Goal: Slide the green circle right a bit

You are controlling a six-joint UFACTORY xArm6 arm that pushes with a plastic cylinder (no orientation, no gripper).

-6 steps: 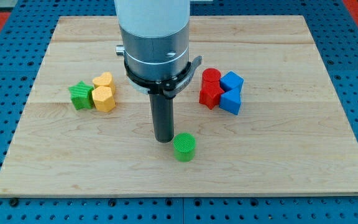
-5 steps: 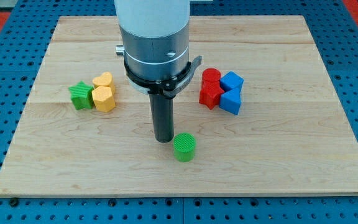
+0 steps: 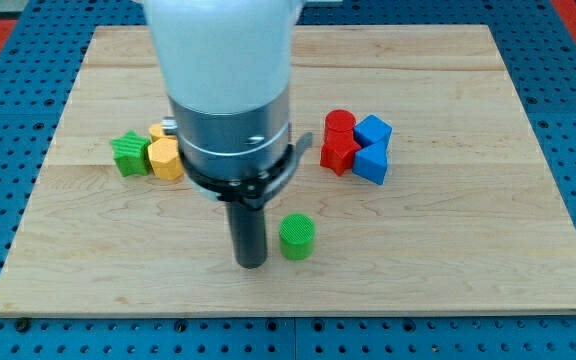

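Observation:
The green circle (image 3: 297, 236), a short cylinder, stands on the wooden board (image 3: 468, 240) a little below its middle. My tip (image 3: 250, 264) is on the board just to the view's left of the green circle and slightly lower. A small gap shows between the rod and the block.
A green star (image 3: 128, 154) and two yellow blocks (image 3: 165, 158) sit together at the view's left, partly hidden by the arm. Two red blocks (image 3: 339, 141) and two blue blocks (image 3: 373, 148) cluster at the view's right. Blue pegboard surrounds the board.
My tip has moved down and a little left in the view, from above-left of the green circle to its left side. The green circle has not moved.

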